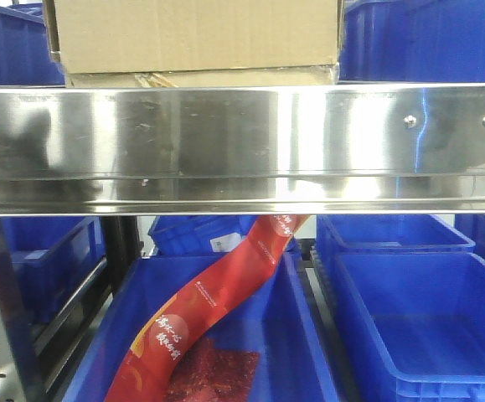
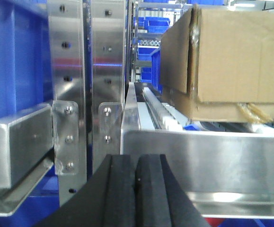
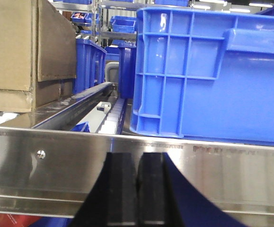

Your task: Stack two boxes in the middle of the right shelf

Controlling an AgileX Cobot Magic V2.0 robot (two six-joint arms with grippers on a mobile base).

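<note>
Spanning the whole front view, the shelf (image 1: 242, 142) presents its mirror-bright steel rail, two rivets near the right end.

Boxes (image 1: 196, 38): tan cardboard, one on top of the other, resting on the shelf deck behind the rail. The upper box is the larger and overhangs the flatter lower box (image 1: 200, 79), whose front edge looks frayed. From the left wrist view the pair sits to the right, a strip of yellowish tape at the lower seam; from the right wrist view it sits to the left.

Blue bin (image 3: 212, 71): on the same deck, right of the boxes, well apart from them. More blue bins (image 1: 422, 318) below the shelf; one holds a red printed banner (image 1: 217, 310).

Left gripper (image 2: 137, 189): black jaws pressed together, holding nothing, just in front of the rail.

Right gripper (image 3: 137, 189): jaws likewise closed and empty, before the rail.

Step in hand, by judgement: the stack appears made, both arms clear of it. Next move likely calls for drawing the arms straight back without touching the rail, or checking that the overhanging top box sits square.
</note>
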